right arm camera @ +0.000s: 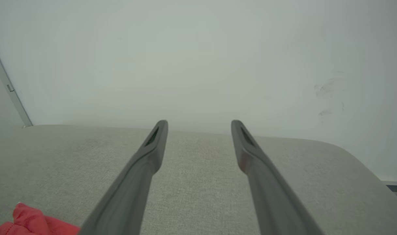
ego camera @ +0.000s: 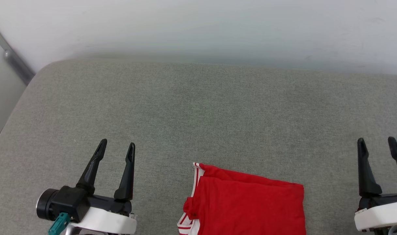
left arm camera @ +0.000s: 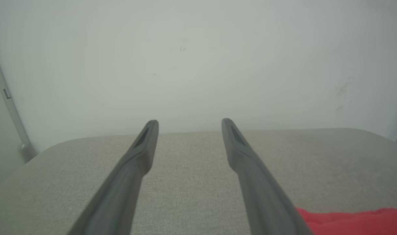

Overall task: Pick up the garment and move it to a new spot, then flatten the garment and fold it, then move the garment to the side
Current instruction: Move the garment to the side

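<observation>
The garment (ego camera: 247, 205) lies folded into a red rectangle at the near middle of the grey cushion, with red-and-white striped trim along its left edge. A red corner of the garment (left arm camera: 351, 222) shows at the lower right of the left wrist view, and a bit of the garment (right arm camera: 32, 223) sits at the lower left of the right wrist view. My left gripper (ego camera: 116, 147) hovers to its left, open and empty. To the right of the cloth my right gripper (ego camera: 377, 143) stands open, holding nothing. Neither touches the cloth.
The grey cushioned surface (ego camera: 198, 114) stretches far ahead to a pale wall (ego camera: 198, 29). Its rounded left corner (ego camera: 45, 70) drops off beside a metal rail (ego camera: 12, 58). In the right wrist view the cushion's right edge (right arm camera: 364, 163) curves down.
</observation>
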